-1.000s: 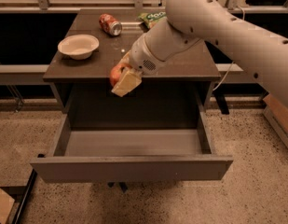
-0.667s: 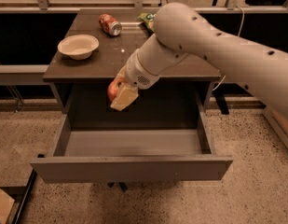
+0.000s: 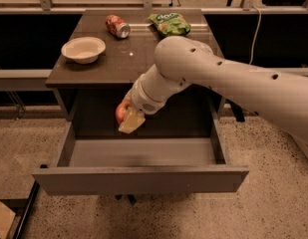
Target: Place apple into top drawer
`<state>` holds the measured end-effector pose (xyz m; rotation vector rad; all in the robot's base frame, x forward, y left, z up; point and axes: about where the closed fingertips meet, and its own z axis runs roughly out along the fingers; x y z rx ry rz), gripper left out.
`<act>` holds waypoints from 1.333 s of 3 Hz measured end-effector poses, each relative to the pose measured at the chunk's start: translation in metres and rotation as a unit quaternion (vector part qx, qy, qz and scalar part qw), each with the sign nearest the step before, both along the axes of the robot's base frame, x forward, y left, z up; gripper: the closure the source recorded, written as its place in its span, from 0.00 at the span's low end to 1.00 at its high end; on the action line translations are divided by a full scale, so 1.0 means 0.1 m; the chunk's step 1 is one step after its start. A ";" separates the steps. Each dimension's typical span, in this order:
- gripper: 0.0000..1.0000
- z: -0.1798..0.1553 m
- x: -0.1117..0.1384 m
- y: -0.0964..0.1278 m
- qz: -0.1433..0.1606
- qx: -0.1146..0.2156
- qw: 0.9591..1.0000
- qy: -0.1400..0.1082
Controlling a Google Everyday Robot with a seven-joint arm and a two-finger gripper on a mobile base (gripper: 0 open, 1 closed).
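Note:
My gripper is shut on the red apple and holds it above the open top drawer, over the left-middle part of its grey floor. The apple shows only partly beside a pale fingertip. The drawer is pulled fully out below the dark counter top, and its flat front panel faces the camera. The big white arm reaches in from the right and covers part of the counter's front edge.
On the counter top stand a white bowl at the left, a red soda can lying on its side at the back, and a green snack bag at the back right. Speckled floor surrounds the cabinet.
The gripper with the apple has moved down and forward, from the counter's front edge into the space above the open drawer. The arm's elbow has swung lower.

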<state>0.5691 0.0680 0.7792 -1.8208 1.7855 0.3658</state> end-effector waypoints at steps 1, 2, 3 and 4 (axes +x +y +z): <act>1.00 -0.05 -0.02 0.02 0.003 0.013 1.000 0.006; 1.00 -0.26 -0.05 0.08 0.006 0.047 0.999 0.022; 0.81 -0.50 -0.06 0.10 -0.001 0.075 0.997 0.034; 0.57 -0.78 -0.04 0.09 -0.014 0.098 0.994 0.047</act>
